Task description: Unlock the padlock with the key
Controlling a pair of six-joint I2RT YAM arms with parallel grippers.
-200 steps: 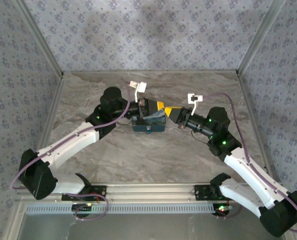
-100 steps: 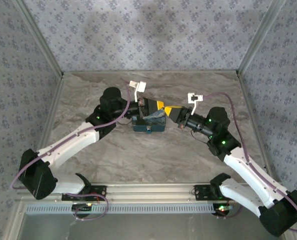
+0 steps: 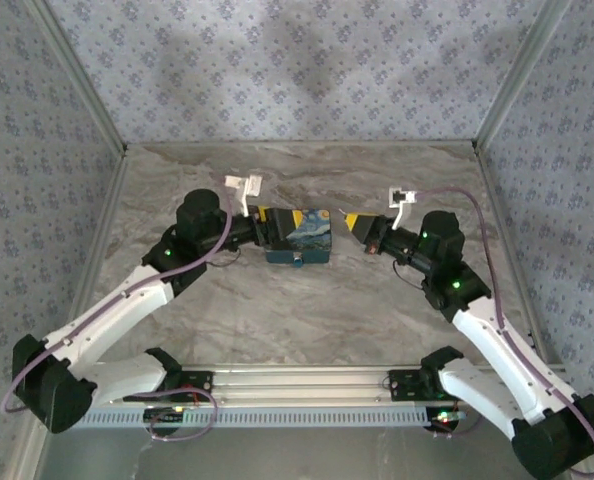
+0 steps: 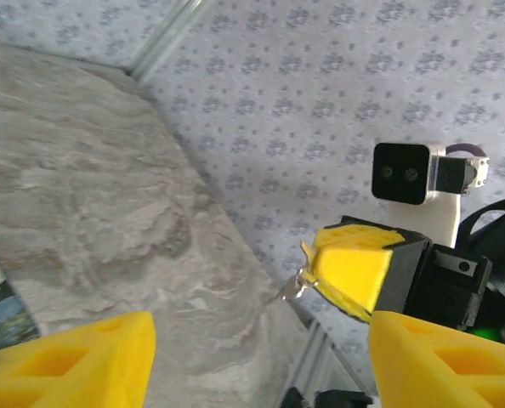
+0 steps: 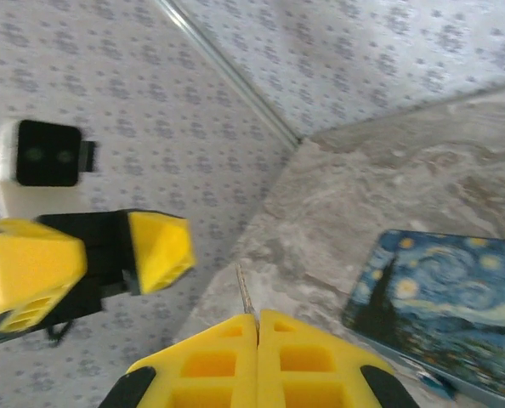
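left tool (image 3: 262, 216) gapes empty beside the night-sky box (image 3: 303, 228); right tool (image 3: 352, 222) pinches the key (image 5: 246, 297); padlock (image 3: 297, 260) at box's near edge.

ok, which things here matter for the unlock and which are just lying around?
In the job:
- small silver metal key, pinched in the shut right gripper
- tiny dark teal-blue padlock, at the near edge of the blue-and-yellow night-sky-print box

Just lying about:
- the box itself
- grey marbled table
- open left gripper, holding nothing
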